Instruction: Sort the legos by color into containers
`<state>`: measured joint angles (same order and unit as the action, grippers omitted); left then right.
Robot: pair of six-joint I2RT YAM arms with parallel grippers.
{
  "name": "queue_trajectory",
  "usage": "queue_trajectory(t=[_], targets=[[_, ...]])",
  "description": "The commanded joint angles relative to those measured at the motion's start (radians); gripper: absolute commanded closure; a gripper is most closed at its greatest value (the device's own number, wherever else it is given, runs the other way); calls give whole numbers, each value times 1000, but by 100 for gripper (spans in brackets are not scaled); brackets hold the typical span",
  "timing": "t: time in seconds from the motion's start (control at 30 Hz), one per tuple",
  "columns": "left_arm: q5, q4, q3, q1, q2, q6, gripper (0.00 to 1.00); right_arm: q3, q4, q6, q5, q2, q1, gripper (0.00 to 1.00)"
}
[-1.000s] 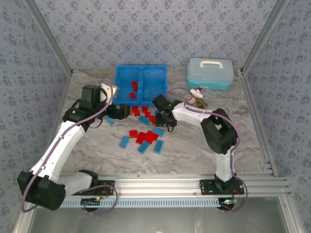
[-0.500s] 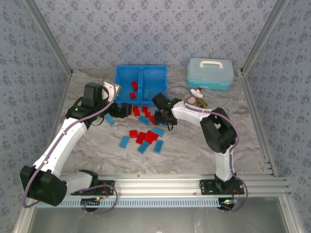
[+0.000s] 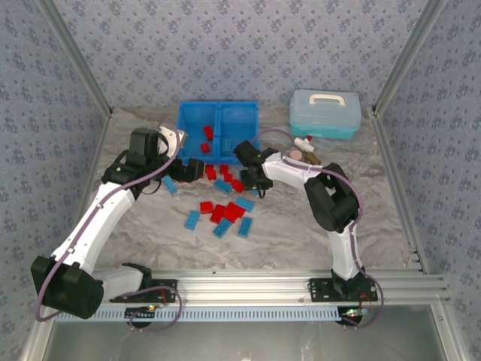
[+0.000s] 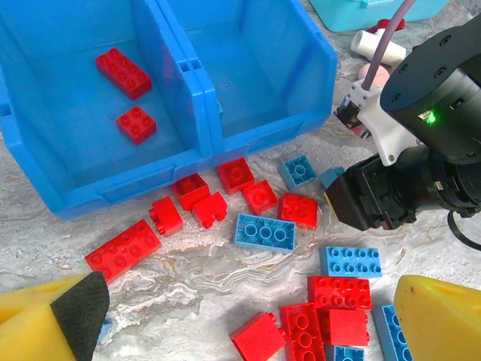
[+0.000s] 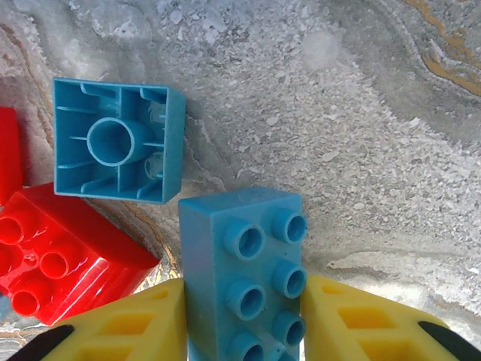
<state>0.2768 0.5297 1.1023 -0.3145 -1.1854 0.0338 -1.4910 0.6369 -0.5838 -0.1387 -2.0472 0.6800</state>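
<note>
The light blue brick (image 5: 244,286) is pinched along its long sides between the right claw's (image 5: 244,320) yellow pads (image 5: 128,323), with an upturned blue brick (image 5: 119,141) and a red brick (image 5: 60,256) lying just left of the tips. It should rise straight, dragging neither neighbour, then go to the bin's (image 4: 270,124) right compartment (image 4: 248,60) beyond the claw, since reds (image 4: 124,73) occupy the other. The left claw (image 4: 248,320) gapes wide, holding nothing.
</note>
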Motion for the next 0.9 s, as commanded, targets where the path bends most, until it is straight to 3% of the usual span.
queue_trajectory(t=[0.0,0.17,0.37,0.5,0.63,0.87], targets=[[2,-14,15,-1,-2,-15,1,18,44,2,-24,0,-1,62],[0,-19,10,0,1,-15,1,17,61,7,-37,55,-5,75],[-4,-23,7,1,6,-13,1,12,69,19,-88,263,7,76],[-7,-32,1,7,18,-9,1,-71,51,63,-107,314,16,75],[-10,-42,-7,8,33,-6,1,-253,32,122,-108,213,12,74],[-18,-53,-20,9,53,0,1,-679,81,187,-97,-132,-20,74]])
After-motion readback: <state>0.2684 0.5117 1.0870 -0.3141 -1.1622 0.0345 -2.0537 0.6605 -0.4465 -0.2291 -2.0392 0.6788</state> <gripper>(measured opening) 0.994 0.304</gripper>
